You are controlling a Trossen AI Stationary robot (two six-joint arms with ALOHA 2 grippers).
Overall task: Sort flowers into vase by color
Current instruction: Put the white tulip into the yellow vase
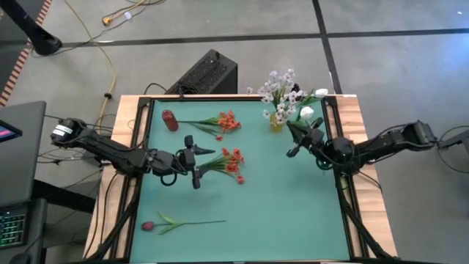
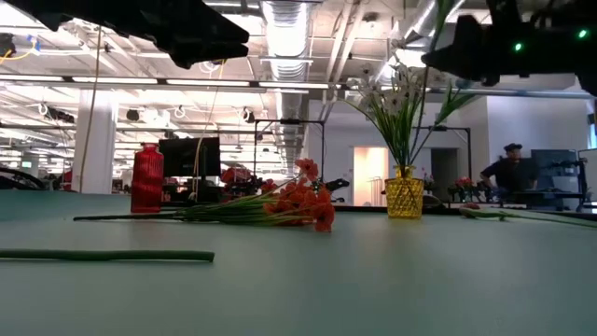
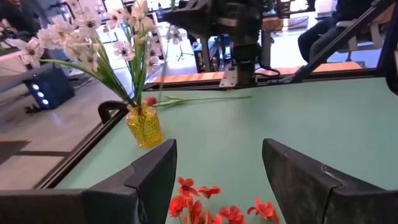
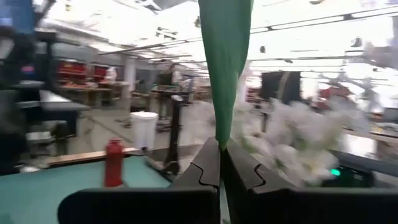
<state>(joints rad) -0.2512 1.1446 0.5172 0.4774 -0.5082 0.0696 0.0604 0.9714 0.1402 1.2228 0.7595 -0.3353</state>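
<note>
The table has a green mat [image 1: 286, 213] on top. Two dark robot arms reach over it.

The left gripper [image 1: 192, 163] hangs above the mat, left of the middle. Its two fingers [image 3: 152, 174] stand wide apart and hold nothing. Just beside it lies a bunch of red-orange flowers [image 1: 231, 161]. Their green stems point toward the gripper.

A second red-orange bunch [image 1: 226, 122] lies farther back on the mat. Next to it, near the back left corner, stands a small red vase [image 1: 170, 120]. It is upright and has no flowers in it.

A dark red bud [image 1: 149, 226] on a long green stem lies near the front left of the mat. It is well apart from the other flowers.

A yellow vase [image 1: 276, 122] stands upright at the back of the mat, right of the middle. White sprays [image 1: 278, 86] stick up out of it.

The right gripper [image 1: 302, 136] is up in the air, just beside the yellow vase. Its jaws are pinched tight on a green stem [image 4: 225, 68]. A white bud [image 1: 306, 112] shows close above it, and it may be the top of that same stem, but the view from above does not make this sure.

Far behind the table, a person [image 2: 508, 173] sits in the room.
</note>
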